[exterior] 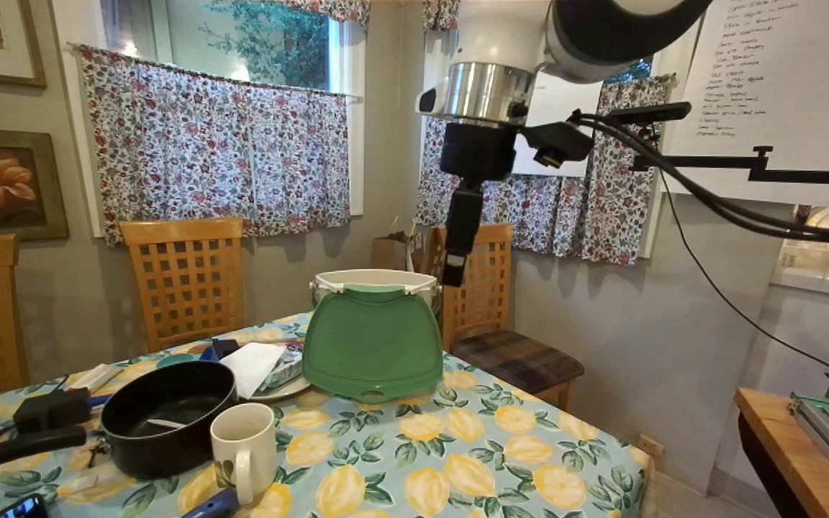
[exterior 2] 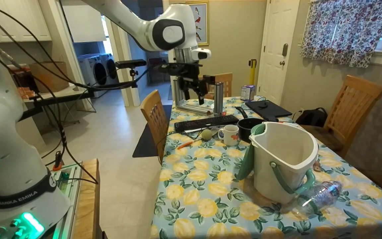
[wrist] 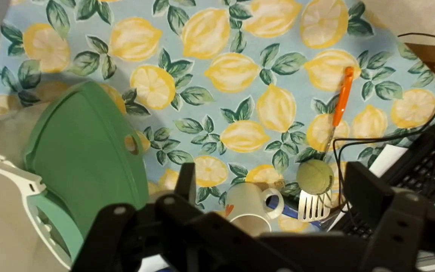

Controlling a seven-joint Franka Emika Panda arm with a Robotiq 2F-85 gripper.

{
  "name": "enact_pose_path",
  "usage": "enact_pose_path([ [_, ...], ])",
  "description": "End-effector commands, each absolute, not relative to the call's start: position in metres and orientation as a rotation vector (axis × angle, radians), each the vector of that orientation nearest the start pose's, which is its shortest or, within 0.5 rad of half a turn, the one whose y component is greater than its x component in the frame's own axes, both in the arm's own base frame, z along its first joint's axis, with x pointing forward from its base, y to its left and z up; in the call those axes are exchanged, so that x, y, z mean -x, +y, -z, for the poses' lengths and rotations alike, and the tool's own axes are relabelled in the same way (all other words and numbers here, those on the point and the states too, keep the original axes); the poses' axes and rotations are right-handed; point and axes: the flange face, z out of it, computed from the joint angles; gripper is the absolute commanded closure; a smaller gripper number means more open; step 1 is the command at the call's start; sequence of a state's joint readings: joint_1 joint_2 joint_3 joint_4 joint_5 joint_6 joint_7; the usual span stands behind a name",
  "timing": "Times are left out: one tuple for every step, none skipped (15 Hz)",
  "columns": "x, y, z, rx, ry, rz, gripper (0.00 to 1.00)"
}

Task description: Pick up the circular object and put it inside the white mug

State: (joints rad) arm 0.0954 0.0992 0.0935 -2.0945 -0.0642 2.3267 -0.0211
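Note:
The circular object is a yellow-green ball (exterior 2: 207, 134), lying on the table beside the white mug (exterior 2: 229, 136). In the wrist view the ball (wrist: 315, 176) sits over the slotted spatula head, to the right of the mug (wrist: 246, 202). The mug stands upright with its handle towards the ball; it also shows in an exterior view (exterior: 252, 439), where I do not see the ball. My gripper (wrist: 274, 183) is open and empty, fingers wide apart. In both exterior views the gripper (exterior: 452, 270) (exterior 2: 194, 99) hangs high above the table, touching nothing.
A black pan (exterior 2: 249, 127) stands right beside the mug. A white bucket (exterior 2: 285, 166) with a green lid (exterior: 373, 345) stands nearby. A keyboard (exterior 2: 206, 123), thin black cables (wrist: 383, 139), an orange-handled spatula (wrist: 342, 96) and a metal frame (exterior 2: 218, 99) are near the ball.

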Motion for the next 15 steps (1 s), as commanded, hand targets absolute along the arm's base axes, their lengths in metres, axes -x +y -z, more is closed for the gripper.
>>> enact_pose_path([
  [-0.603, 0.131, -0.364, 3.122, -0.481, 0.237, 0.0],
  [-0.609, 0.141, -0.354, 3.112, -0.501, 0.232, 0.0],
  [-0.614, 0.148, -0.348, 3.103, -0.519, 0.227, 0.0],
  [-0.619, 0.156, -0.34, 3.096, -0.539, 0.216, 0.0],
  [-0.623, 0.163, -0.333, 3.089, -0.558, 0.204, 0.0],
  [-0.626, 0.171, -0.326, 3.082, -0.574, 0.193, 0.0],
  [-0.629, 0.177, -0.32, 3.076, -0.594, 0.184, 0.0],
  [-0.632, 0.183, -0.313, 3.07, -0.617, 0.178, 0.0],
  [-0.635, 0.188, -0.306, 3.069, -0.634, 0.171, 0.0],
  [-0.637, 0.192, -0.299, 3.069, -0.657, 0.159, 0.0],
  [-0.624, 0.184, -0.309, 3.068, -0.597, 0.154, 0.0],
  [-0.625, 0.186, -0.304, 3.066, -0.602, 0.145, 0.0],
  [-0.625, 0.186, -0.302, 3.066, -0.602, 0.14, 0.0],
  [-0.625, 0.186, -0.302, 3.067, -0.601, 0.142, 0.0],
  [-0.625, 0.185, -0.304, 3.067, -0.598, 0.146, 0.0],
])
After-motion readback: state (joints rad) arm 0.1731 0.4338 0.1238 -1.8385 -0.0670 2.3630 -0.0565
